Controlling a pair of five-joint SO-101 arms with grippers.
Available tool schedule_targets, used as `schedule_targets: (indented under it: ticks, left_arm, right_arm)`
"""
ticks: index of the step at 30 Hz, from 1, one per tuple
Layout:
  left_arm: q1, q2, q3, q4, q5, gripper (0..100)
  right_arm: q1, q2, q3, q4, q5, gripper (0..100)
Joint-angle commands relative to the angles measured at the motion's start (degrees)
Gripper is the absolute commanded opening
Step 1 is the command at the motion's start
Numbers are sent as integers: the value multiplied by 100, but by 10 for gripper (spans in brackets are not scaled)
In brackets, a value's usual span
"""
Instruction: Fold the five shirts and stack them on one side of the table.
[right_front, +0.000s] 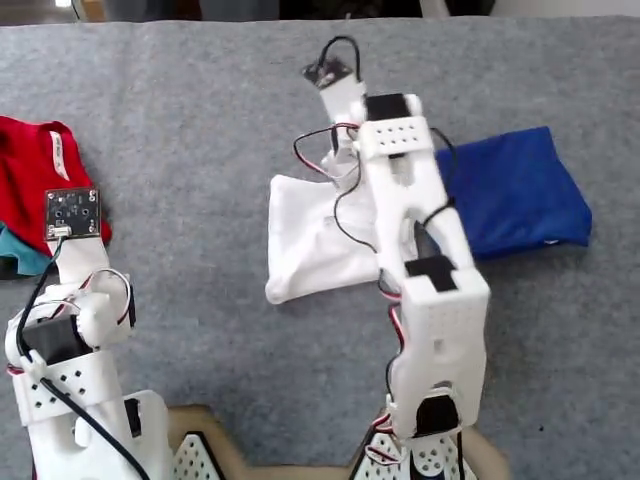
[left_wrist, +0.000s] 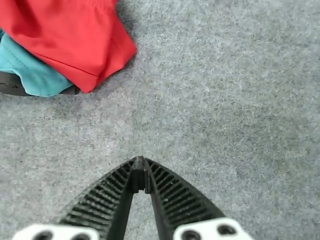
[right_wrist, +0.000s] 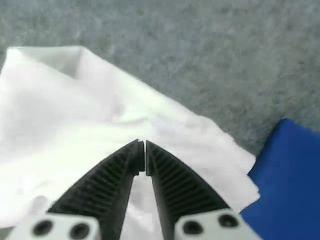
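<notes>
Right gripper over white shirt; blue shirt beside, red shirt apart

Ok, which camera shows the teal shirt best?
Left wrist view: the teal shirt shows as a broad patch poking from under the red shirt. The high view gives a mere sliver of it at the table's left edge. The right wrist view looks at the white shirt and blue shirt.

A red shirt, a teal shirt, a white shirt and a blue shirt are seen on a table covered in plain grey, and the fingers are coloured black with ridges
</notes>
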Motion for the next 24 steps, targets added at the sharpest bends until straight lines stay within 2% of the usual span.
schedule_targets:
  ticks: [1, 6, 10, 14, 20, 24]
  left_arm:
    - [-48, -35, -22, -53, -53, 30]
    - [-48, -35, -22, -53, -53, 30]
    - [-48, -35, -22, -53, -53, 30]
    - [-48, -35, -22, -53, -53, 30]
    - [-22, -35, -22, -62, -53, 30]
    - [-40, -35, -22, -62, -53, 30]
  right_arm:
    - [-18, 286, -743, 888, -9, 13]
    - [176, 303, -998, 1793, 352, 13]
    - [448, -171, -532, 1793, 501, 13]
    - [712, -787, 409, 1767, 976, 13]
    - [1240, -1833, 2440, 1152, 1705, 13]
    - [1978, -2598, 3662, 422, 2251, 13]
